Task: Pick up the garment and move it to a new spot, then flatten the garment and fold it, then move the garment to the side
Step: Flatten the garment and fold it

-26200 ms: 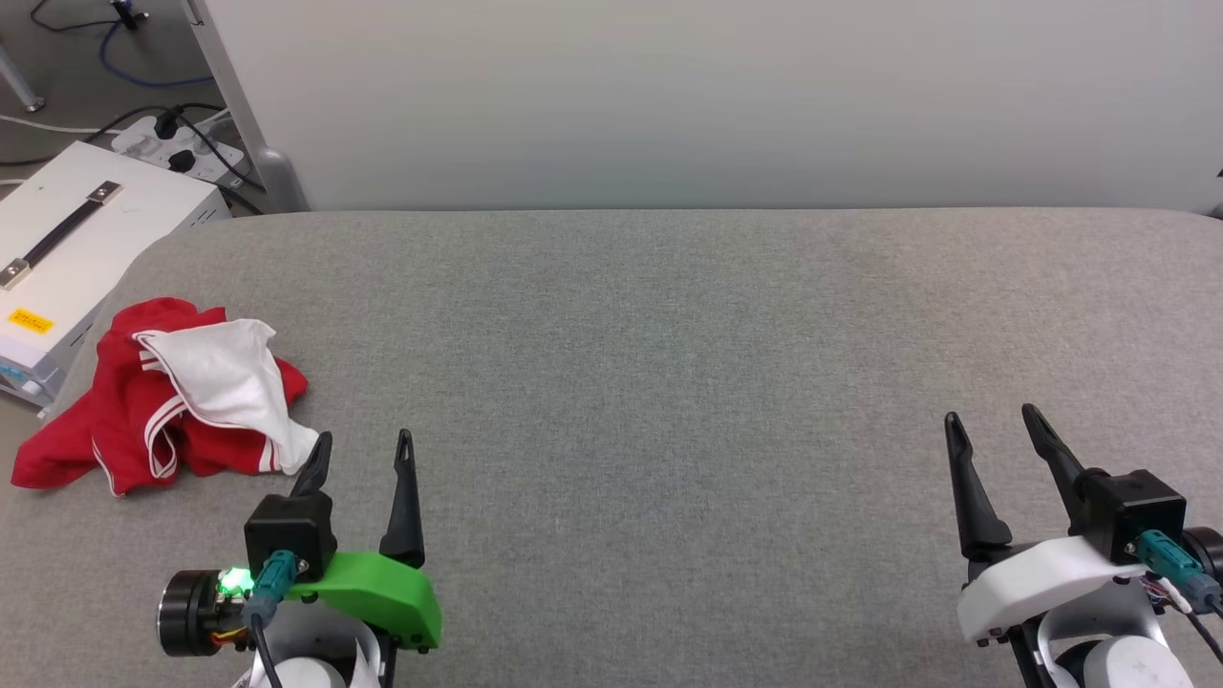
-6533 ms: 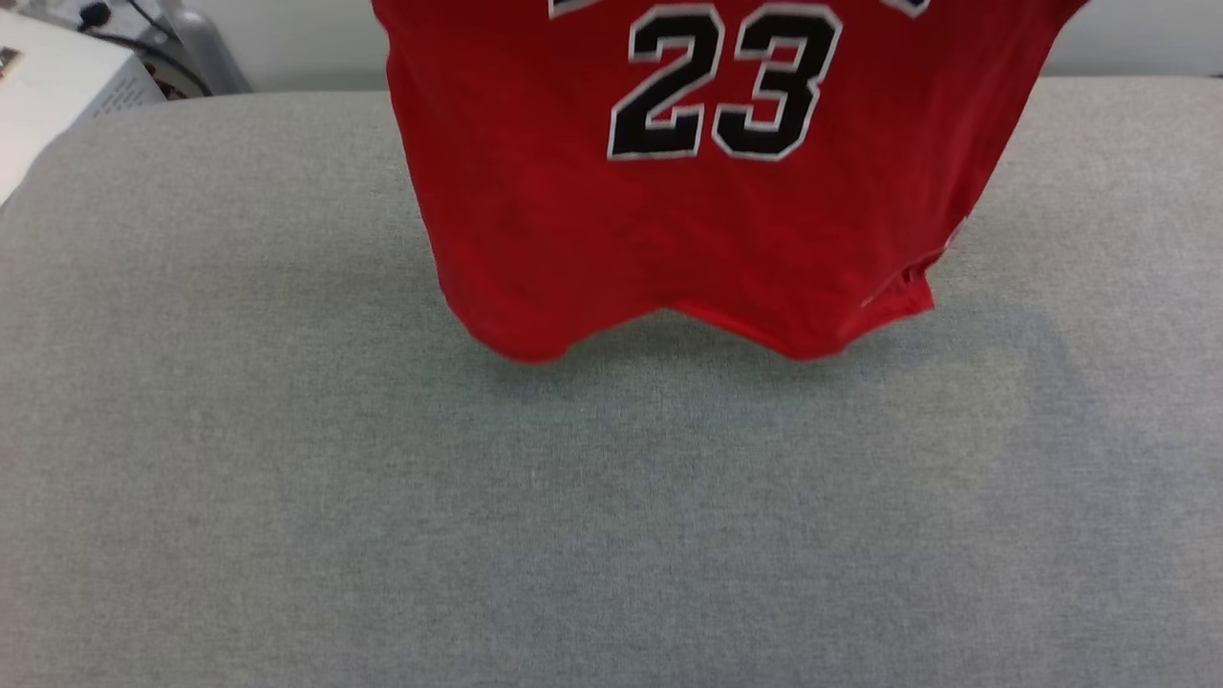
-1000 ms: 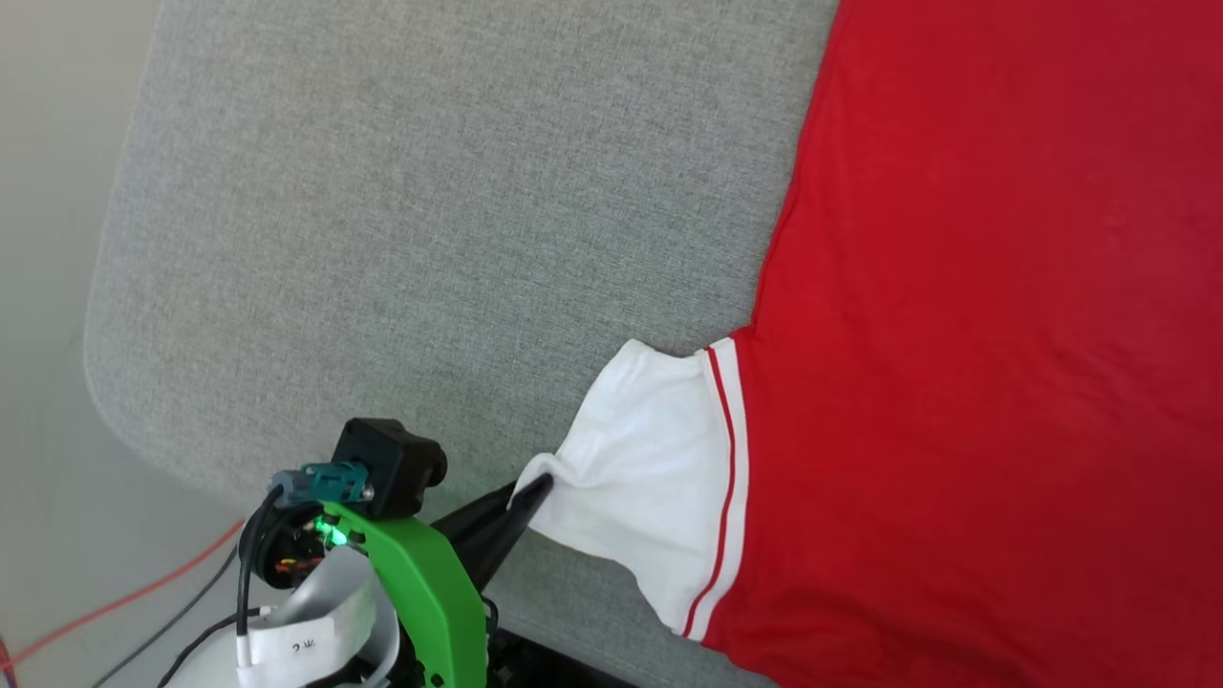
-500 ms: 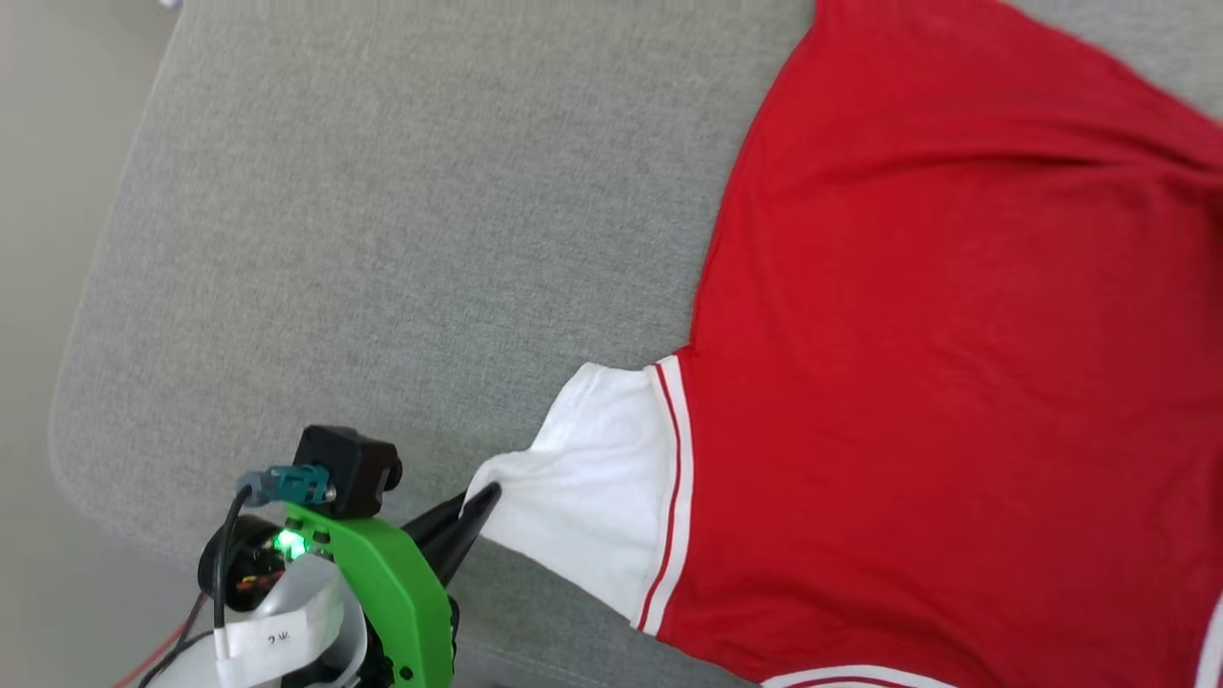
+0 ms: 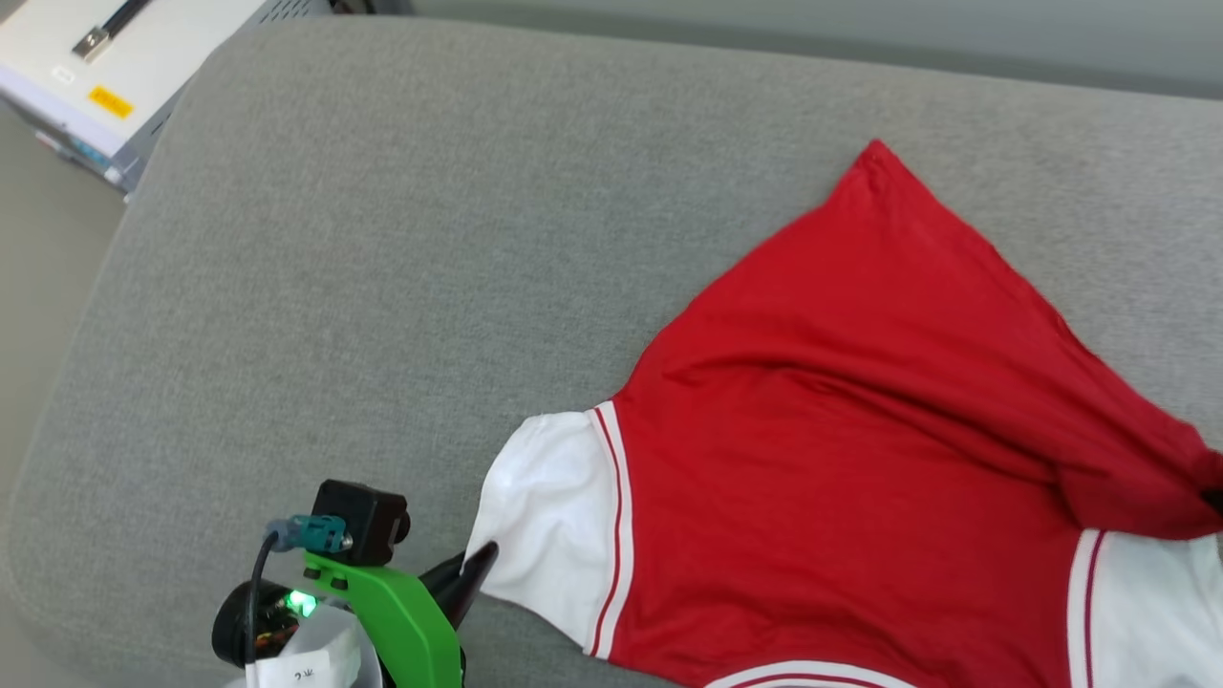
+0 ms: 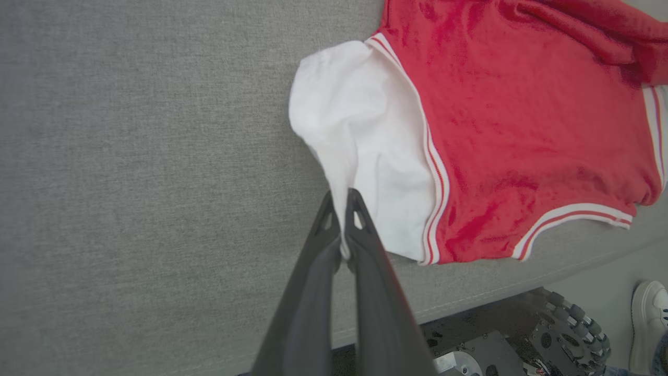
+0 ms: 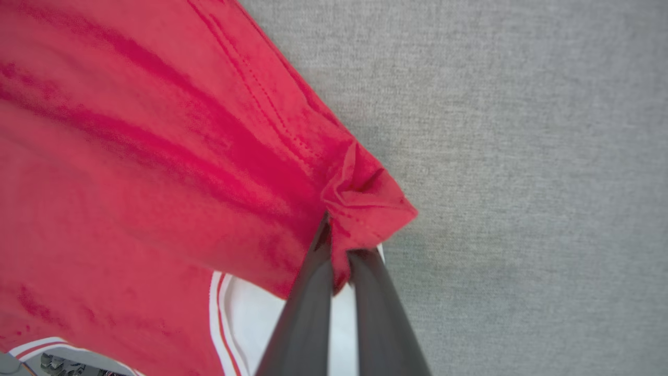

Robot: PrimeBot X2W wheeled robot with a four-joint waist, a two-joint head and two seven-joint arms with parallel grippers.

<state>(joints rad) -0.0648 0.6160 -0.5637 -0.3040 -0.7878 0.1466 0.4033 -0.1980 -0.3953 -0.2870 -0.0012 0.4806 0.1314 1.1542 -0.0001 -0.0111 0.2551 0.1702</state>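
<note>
Grey fabric-covered desk [image 5: 334, 239], carrying garment [image 5: 812, 478] spread toward near edge: left jaws clenched on white sleeve [image 5: 535, 506], slacker than a second ago; right jaws clenched on red hem corner [image 7: 365, 201], cloth newly creased toward it, fold probably starting.

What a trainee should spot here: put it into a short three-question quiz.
1. True or false: the left end effector is shut on the shirt's white sleeve.
2. The right end effector pinches: A) a cable, B) a red fold of the shirt, C) nothing.
3. Fill in: the shirt lies on a ___ padded surface.
Key: 1 true; 2 B; 3 grey.
</note>
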